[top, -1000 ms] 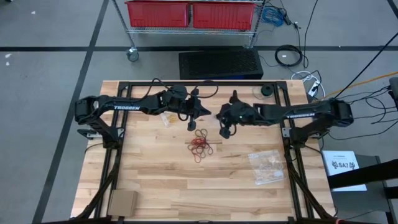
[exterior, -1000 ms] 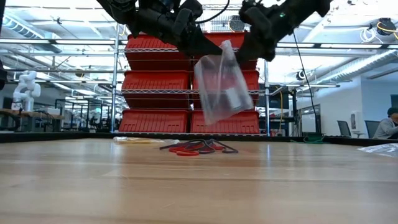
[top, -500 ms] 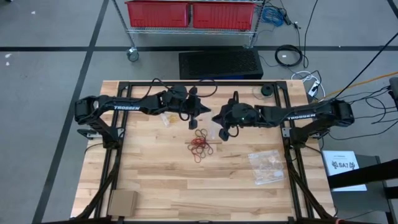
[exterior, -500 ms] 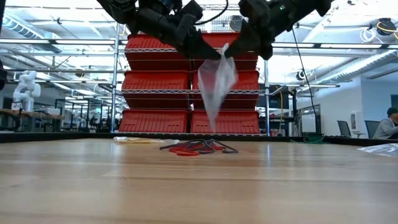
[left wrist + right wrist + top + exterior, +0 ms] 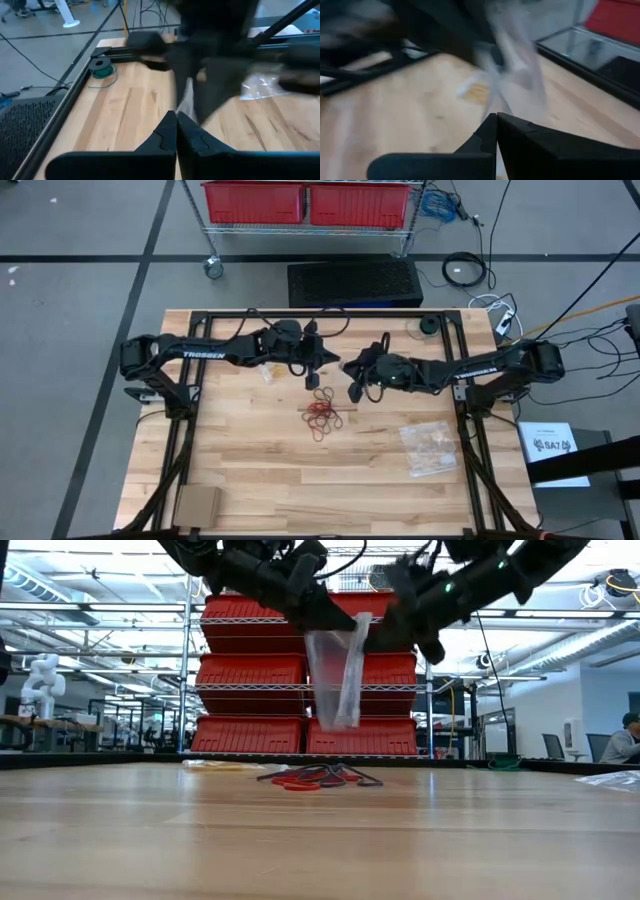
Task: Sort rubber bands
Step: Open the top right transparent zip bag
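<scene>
The rubber bands [image 5: 324, 413] lie mid-worktop [image 5: 250, 470]. Above them the left claw [image 5: 322, 620] and right claw [image 5: 372, 632], each pressed together, pinch a clear bag [image 5: 335, 675]. Another bag [image 5: 430, 448] lies right; red bins [image 5: 250, 670] behind.

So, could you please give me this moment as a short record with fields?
left gripper: shut on clear bag, above table
right gripper: shut on clear bag's other top edge
clear bag: hangs between the two grippers over the pile
rubber bands: red and dark pile, mid-table
second bag: lies flat, right side of table
</scene>
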